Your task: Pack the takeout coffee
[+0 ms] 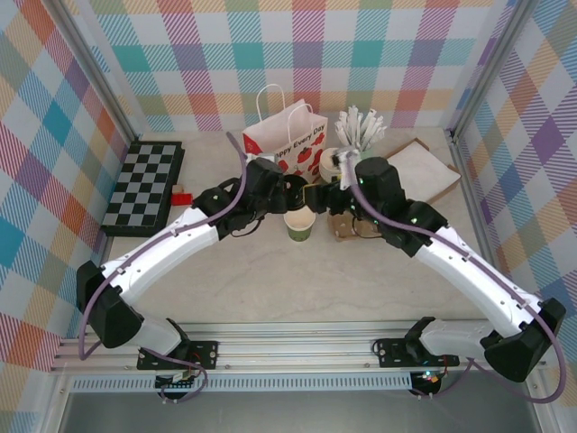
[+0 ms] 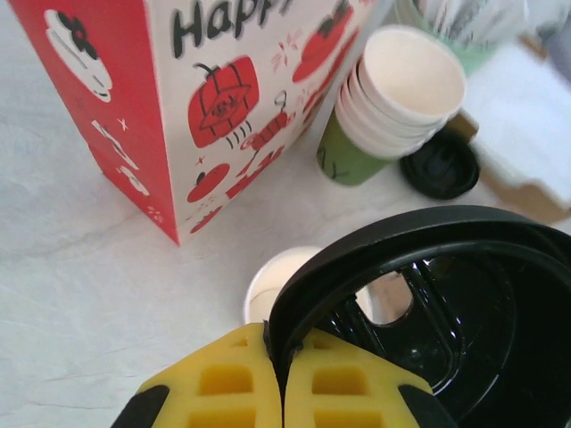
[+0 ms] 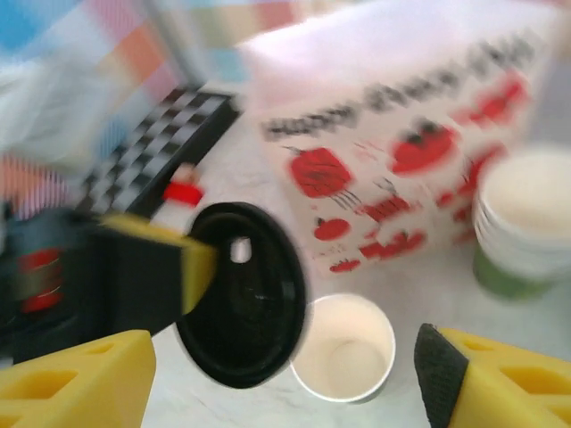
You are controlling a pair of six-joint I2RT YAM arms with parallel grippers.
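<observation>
Left jaws clamp the rim of a black lid point(image 2: 464, 303), tilted just beside the open green paper cup point(image 1: 300, 225) standing on the counter point(image 1: 297, 289). Right jaws stand apart near the cup.

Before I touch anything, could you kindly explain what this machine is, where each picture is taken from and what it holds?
These are two robot arms bolted at the near edge of the table, each ending in a two-finger gripper with yellow pads. One picture looks down from above and behind them; the other two come from cameras on the wrists. On the table stand an open green cup, a red and white gift bag, a stack of cream cups, a holder of white stirrers and a chessboard. The left gripper is shut on the rim of a black lid, held tilted close to the open cup. The right gripper is open and holds nothing.
</observation>
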